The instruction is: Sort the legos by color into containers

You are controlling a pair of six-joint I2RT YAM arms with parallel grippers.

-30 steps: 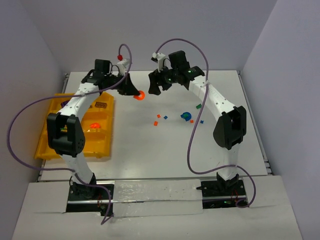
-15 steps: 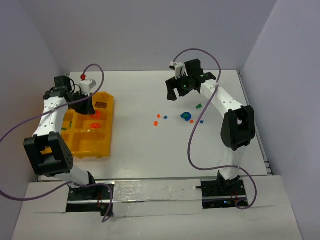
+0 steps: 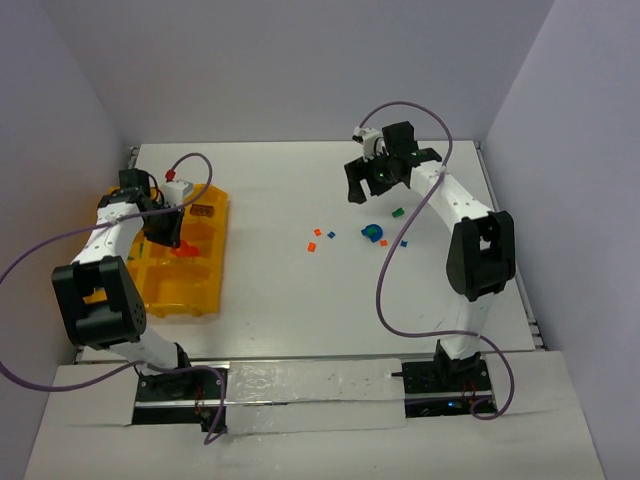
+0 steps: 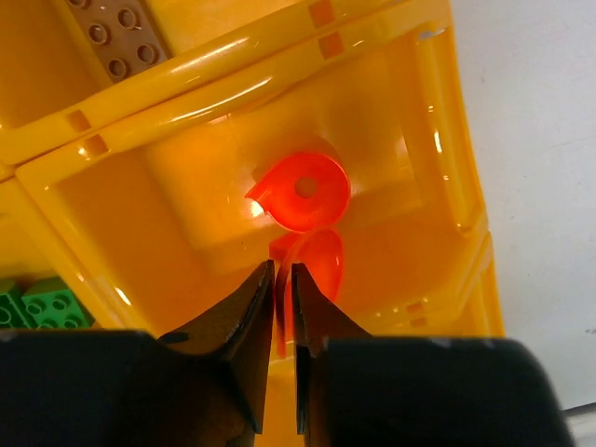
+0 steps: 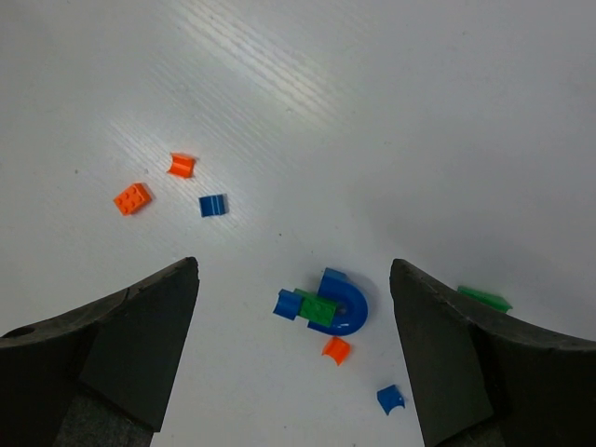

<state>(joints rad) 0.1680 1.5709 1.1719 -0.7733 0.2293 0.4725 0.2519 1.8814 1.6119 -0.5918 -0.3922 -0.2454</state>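
Note:
The yellow-orange tray of containers [image 3: 196,300] lies at the left. My left gripper [image 3: 165,234] hangs low over one of its right-hand bins [image 4: 438,140]. It [image 4: 282,266] is starting to open around a thin curved orange-red lego [image 4: 318,261], just above a round orange-red lego [image 4: 303,191] on the bin floor. My right gripper [image 3: 378,181] hovers wide open [image 5: 293,264] above a blue arch lego [image 5: 348,304] with a green brick [image 5: 319,309] on it. Small orange [image 5: 335,350], blue [image 5: 213,206] and green [image 5: 484,299] legos lie scattered on the table.
A brown brick [image 4: 116,33] sits in the bin behind, and green bricks [image 4: 37,307] in the bin to the left. More loose bits: an orange brick [image 5: 133,198], an orange curve [image 5: 182,165], a blue bit [image 5: 391,399]. White walls close the table's back and sides.
My left arm swung from the table's middle over to the tray with the orange-red lego and lowered it into a bin. My right gripper shifted right and down.

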